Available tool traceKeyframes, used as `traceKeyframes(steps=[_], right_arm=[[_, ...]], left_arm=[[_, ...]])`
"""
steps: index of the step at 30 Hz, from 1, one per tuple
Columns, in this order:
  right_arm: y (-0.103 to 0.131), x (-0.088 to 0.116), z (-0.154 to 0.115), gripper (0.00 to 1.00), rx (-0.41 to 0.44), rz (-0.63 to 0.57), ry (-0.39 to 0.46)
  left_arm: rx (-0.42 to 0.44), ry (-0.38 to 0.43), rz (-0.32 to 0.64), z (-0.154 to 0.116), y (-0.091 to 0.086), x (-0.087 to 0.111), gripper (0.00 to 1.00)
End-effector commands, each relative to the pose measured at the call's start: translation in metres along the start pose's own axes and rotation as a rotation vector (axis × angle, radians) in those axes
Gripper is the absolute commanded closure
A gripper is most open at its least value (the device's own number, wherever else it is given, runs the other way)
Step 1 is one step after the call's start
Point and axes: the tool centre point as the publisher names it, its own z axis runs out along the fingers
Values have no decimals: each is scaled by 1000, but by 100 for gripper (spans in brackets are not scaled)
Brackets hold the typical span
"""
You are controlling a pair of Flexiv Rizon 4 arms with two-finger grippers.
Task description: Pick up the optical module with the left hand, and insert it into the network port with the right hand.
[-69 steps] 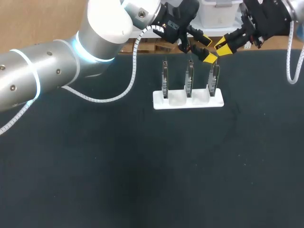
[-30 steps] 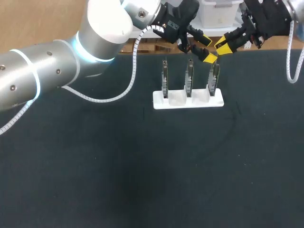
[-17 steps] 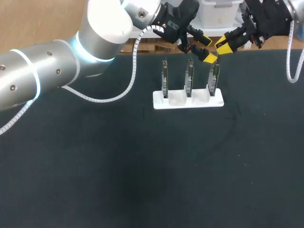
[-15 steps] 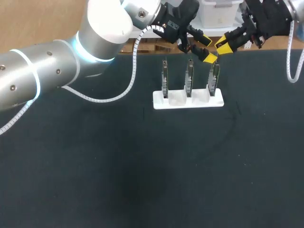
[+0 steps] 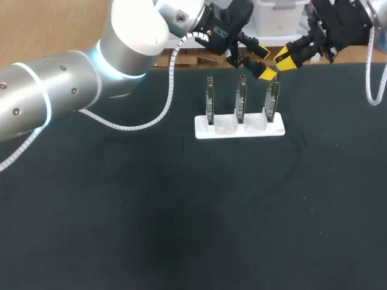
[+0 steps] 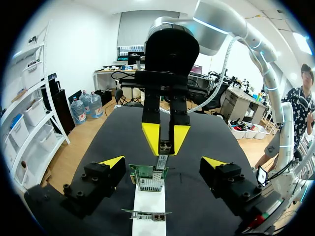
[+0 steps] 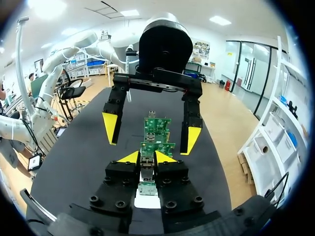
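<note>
Optical module over the port, long axis down
Your right gripper (image 7: 146,157) is pinching the optical module (image 6: 162,160) directly above the network port (image 6: 149,184) at the bench's far edge; your left gripper (image 5: 263,60) is hanging spread beside it.

One desk (image 5: 121,211) bears one white stand (image 5: 225,127). Three boards stand in it, counted from the desk's left edge: a left board (image 5: 210,99), a middle board (image 5: 241,99), a right board (image 5: 272,99). There is one module (image 6: 162,161). Two arms show, a left arm (image 5: 60,84) and a right arm (image 5: 346,18), with one tool apiece: the left tool (image 5: 263,61), the right tool (image 7: 146,157). Each tool has two yellow tips, four in all
</note>
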Motion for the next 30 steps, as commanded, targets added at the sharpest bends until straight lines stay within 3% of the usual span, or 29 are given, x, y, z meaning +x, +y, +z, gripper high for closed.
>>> traceKeyframes(steps=[1, 30], right_arm=[[0, 1, 2, 100, 1, 2, 1], [-2, -1, 3, 100, 7, 4, 2]], left_arm=[[-1, 0, 1, 0, 0, 0, 0], [-1, 0, 1, 0, 0, 0, 0]])
